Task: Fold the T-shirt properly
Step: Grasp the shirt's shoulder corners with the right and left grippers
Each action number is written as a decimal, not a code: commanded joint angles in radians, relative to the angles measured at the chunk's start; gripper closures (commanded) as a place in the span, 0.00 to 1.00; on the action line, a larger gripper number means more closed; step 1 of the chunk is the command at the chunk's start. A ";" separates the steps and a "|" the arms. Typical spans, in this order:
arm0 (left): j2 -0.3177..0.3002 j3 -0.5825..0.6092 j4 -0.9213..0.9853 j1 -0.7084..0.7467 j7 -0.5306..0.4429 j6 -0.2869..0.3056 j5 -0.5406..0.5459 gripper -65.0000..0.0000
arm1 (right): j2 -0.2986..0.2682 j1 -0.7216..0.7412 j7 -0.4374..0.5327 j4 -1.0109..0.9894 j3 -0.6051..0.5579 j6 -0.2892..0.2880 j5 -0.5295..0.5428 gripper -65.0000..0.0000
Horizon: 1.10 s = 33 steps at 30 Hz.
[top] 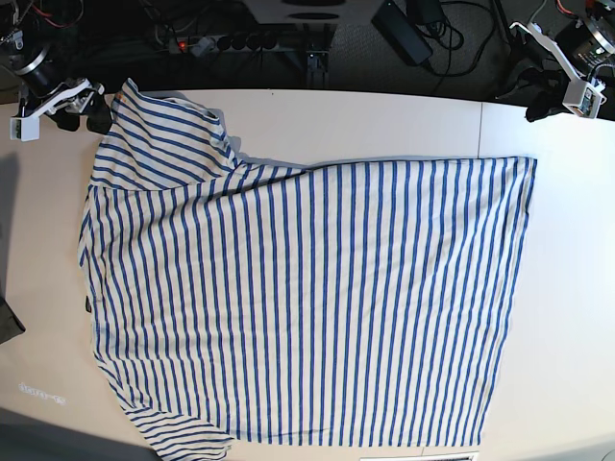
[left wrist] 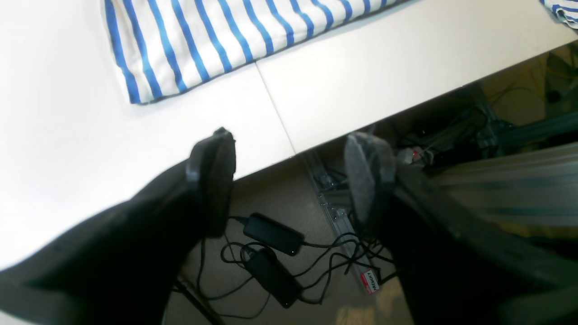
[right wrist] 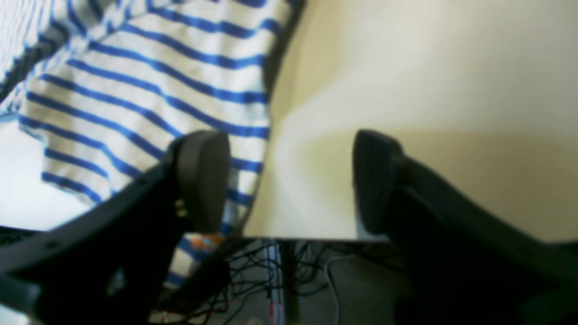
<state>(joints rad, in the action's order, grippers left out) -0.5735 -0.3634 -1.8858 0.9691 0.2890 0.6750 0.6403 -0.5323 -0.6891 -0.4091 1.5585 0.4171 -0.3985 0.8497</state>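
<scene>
The T-shirt (top: 307,307) lies spread across the table (top: 567,317), which it mostly covers, stripes running across the table's depth in the base view. The body is one flat layer, hem edge toward the table's right side in that view. One sleeve (top: 159,130) reaches up toward the table's far left corner, slightly bunched where it meets the body. The other sleeve sits at the table's near left edge, partly cut off by the frame.

Right gripper (right wrist: 289,180) hangs at the table's far left corner, just beside the upper sleeve. Its jaws are spread wide, nothing between them. One finger sits over the striped cloth in the right wrist view, but whether it touches is unclear.

Left gripper (left wrist: 291,180) hangs off the table's far right corner, over the table's edge. Its jaws are spread too and empty, and the shirt's hem corner (left wrist: 135,90) is near but apart from them. Cables and power bricks (left wrist: 273,232) show on the floor below the table.

Progress judgement: looks like the start, or a flattening stage only. No fold is visible anywhere, sleeves not tucked in, body not halved. Everything is left: sleeves in, sides over, then fold along the length. Neither arm has a grip on the shirt.
</scene>
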 commanded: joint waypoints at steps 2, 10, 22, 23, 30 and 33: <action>-0.011 -0.009 -0.014 0.009 -0.014 0.017 0.014 0.37 | -0.016 0.014 -0.042 0.008 -0.027 -0.021 0.006 0.34; -0.011 -0.009 -0.014 0.009 0.004 0.017 0.014 0.37 | -0.016 0.075 -0.064 0.008 -0.175 -0.020 -0.021 0.34; -0.018 -0.048 -0.014 -0.056 0.153 -0.002 0.125 0.37 | -0.016 0.101 -0.057 0.008 -0.266 -0.019 -0.035 0.34; -0.023 -0.058 -0.014 -0.072 0.165 -0.009 0.138 0.37 | -0.015 0.101 -0.054 0.008 -0.266 -0.020 -0.039 0.34; -0.084 -0.074 0.010 -0.175 0.190 -0.017 0.154 0.37 | -0.016 0.101 0.025 0.008 -0.266 -0.017 -0.187 0.76; -0.083 -0.074 0.084 -0.235 0.204 -0.017 0.187 0.37 | -0.016 0.101 0.024 0.008 -0.266 -0.017 -0.188 0.97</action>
<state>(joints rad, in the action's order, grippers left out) -0.6422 -0.4271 -1.7901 0.7288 0.5030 0.6590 0.8165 -0.5373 -0.5762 -0.3344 1.5661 0.1520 -0.3981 0.6830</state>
